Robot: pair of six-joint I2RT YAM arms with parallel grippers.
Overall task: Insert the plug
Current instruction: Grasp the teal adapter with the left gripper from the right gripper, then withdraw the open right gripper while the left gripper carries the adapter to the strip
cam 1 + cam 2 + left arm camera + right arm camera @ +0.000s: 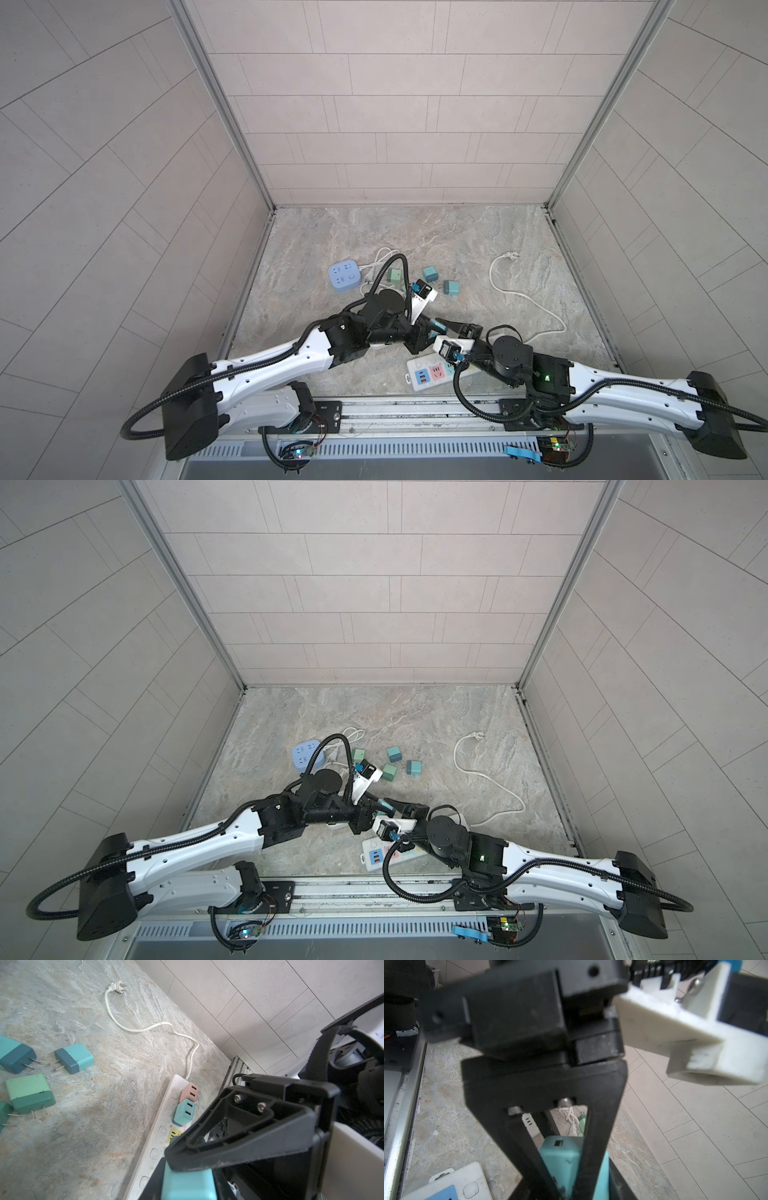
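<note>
Jaws of both arms are closed on the same thing. The left gripper [424, 333] and the right gripper [441, 326] meet nose to nose near the middle of the grey marbled tabletop [374, 232], each clamped on the boxy teal plastic charger plug [560, 1157]. The left wrist view shows that plug [187, 1186] pinched between dark fingers, with a finger of the other arm pressing on its edge. Its pins are hidden. It sits close to the long white power strip [153, 1147], not yet in a socket. On the strip a pink charger [189, 1093] and a second teal charger [184, 1112] stand plugged in side by side. Loose green and teal chargers [431, 273] lie farther back, near a blue rounded socket block [344, 275], and a white cord [510, 257] trails off to the right
</note>
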